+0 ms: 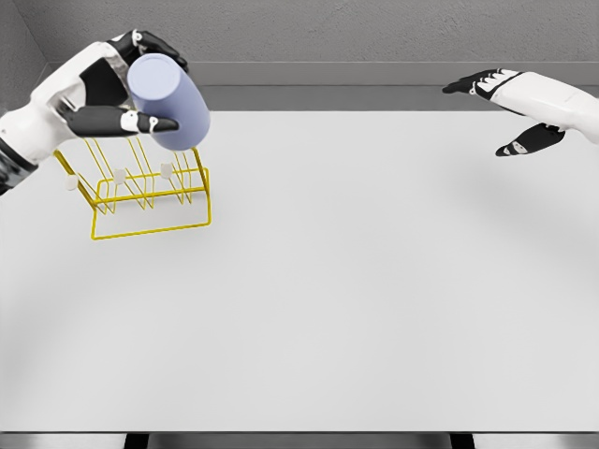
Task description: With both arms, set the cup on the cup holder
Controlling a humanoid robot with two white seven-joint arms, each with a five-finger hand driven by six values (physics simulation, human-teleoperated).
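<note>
Lavender cup (170,101) tilted in the left hand (103,94), fingers wrapped round it, lined up above the yellow wire cup holder (150,201). Right hand (524,108) hovers apart, fingers spread, empty.

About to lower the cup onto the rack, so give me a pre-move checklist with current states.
1. Left hand grips the lavender cup: ok, fingers wrap it.
2. Cup is above the yellow wire cup holder: ok, it hangs over the rack's rear right part.
3. Cup's opening faces a peg: cannot tell, the mouth is not visible.
4. Cup holder stands upright on the white table: ok.
5. Right hand is clear of the path: ok, open at the far right.
</note>
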